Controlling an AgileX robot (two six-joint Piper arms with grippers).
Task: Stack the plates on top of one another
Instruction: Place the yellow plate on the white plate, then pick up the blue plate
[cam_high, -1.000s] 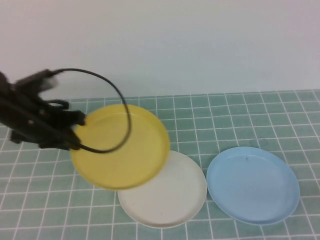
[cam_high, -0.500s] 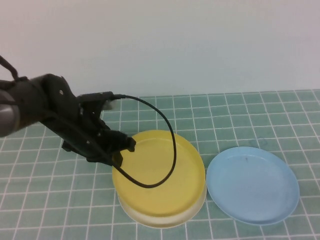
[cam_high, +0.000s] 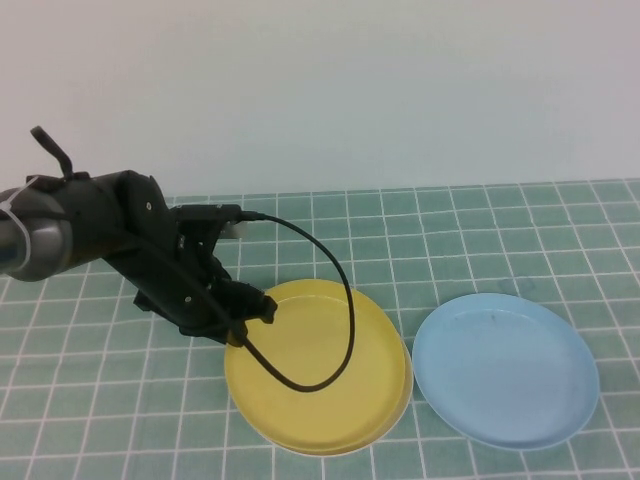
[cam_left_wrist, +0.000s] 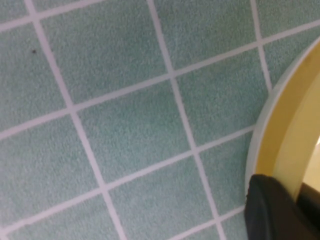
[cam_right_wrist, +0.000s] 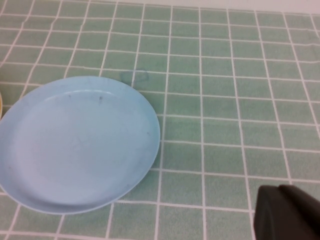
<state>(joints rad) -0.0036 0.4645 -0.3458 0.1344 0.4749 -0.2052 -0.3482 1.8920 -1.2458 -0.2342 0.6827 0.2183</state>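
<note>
The pale yellow plate (cam_high: 320, 370) lies on top of the white plate (cam_high: 398, 412), of which only a thin edge shows. My left gripper (cam_high: 250, 312) is shut on the yellow plate's left rim, a little above the table. In the left wrist view the yellow rim (cam_left_wrist: 287, 130) runs between the two black fingers of the left gripper (cam_left_wrist: 297, 186), with the white rim (cam_left_wrist: 260, 135) just outside it. The light blue plate (cam_high: 505, 368) lies alone to the right and also shows in the right wrist view (cam_right_wrist: 75, 145). My right gripper (cam_right_wrist: 292, 212) is shut and empty, hovering off beside the blue plate.
The table is covered with a green tiled mat (cam_high: 480, 230) with white grid lines. A black cable (cam_high: 345, 300) loops from the left arm over the yellow plate. A plain white wall stands behind the table.
My left gripper has carried the yellow plate right and down from the raised, tilted position onto the white plate. It now lies slightly tilted and covers it almost fully.
</note>
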